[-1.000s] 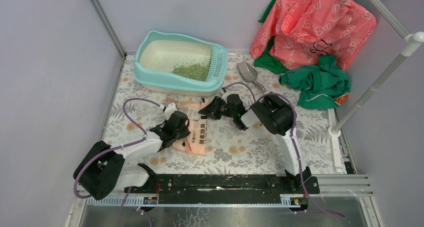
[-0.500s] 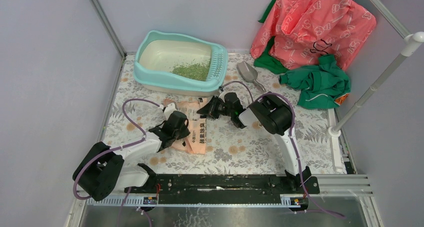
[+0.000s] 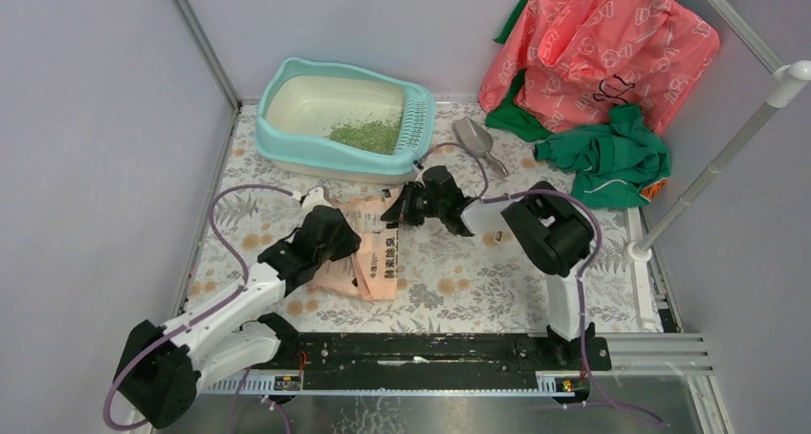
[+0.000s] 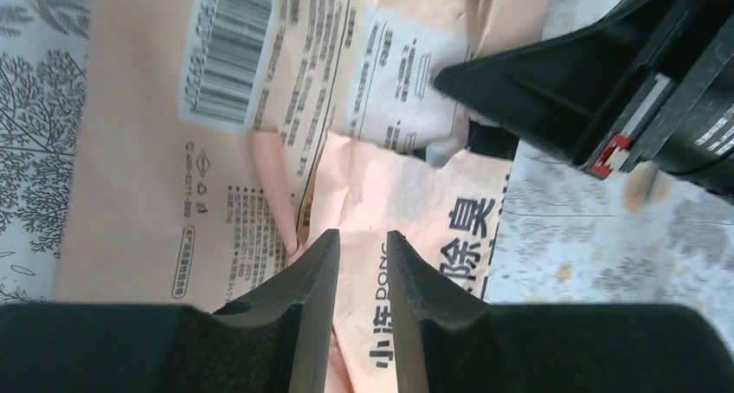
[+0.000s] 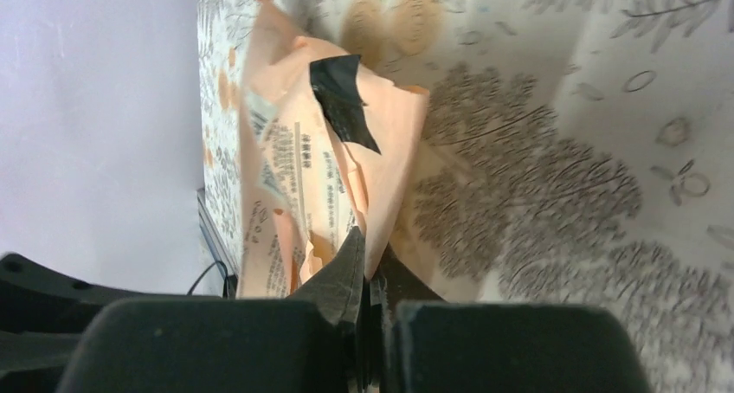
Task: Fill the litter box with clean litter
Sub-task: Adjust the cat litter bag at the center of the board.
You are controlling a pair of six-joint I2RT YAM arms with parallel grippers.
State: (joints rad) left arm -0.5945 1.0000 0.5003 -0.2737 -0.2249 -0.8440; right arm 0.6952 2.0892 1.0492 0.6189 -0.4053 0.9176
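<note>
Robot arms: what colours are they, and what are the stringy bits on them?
The left arm and right arm are white tubes with chunky black joints. A thin purple cable loops along each. The fingers are black wedges, narrowing to blunt tips. The right arm has a small red tab by its fingers.

The litter box (image 3: 287, 153), a rounded-rectangular tray with light-teal walls and a cream-white basin, is seen at about 11 o'clock in the overhead view, set upright. A slotted grille ledge is carried at its 3 o'clock end. The clean litter (image 3: 368, 136), loose green granules, is spread in a low heap at the basin's 4 o'clock side against that ledge. The cream floor is exposed toward 9 o'clock.
</note>
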